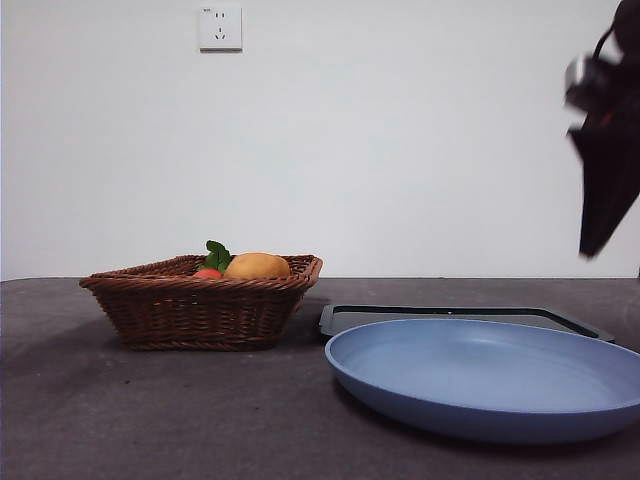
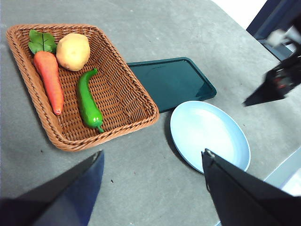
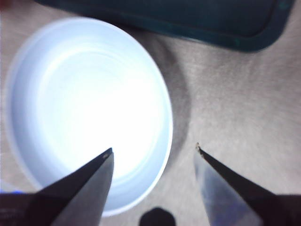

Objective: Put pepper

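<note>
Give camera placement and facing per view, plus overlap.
Front: table height, looking level at woven wicker basket and round blue plate; right gripper upper right.
Left wrist: high, down on basket holding green pepper; own open left gripper.
Right wrist: down at plate, dark green tray; own open jaws.
Shared: plate.

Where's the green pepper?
In the left wrist view, the pepper lies inside the wicker basket, between the carrot and the basket's plate-side wall.

A lab-style test bench: bare white wall (image 1: 400,150) with a lone white power socket (image 1: 220,28) upper left, plain grey tabletop (image 1: 150,410) below.
</note>
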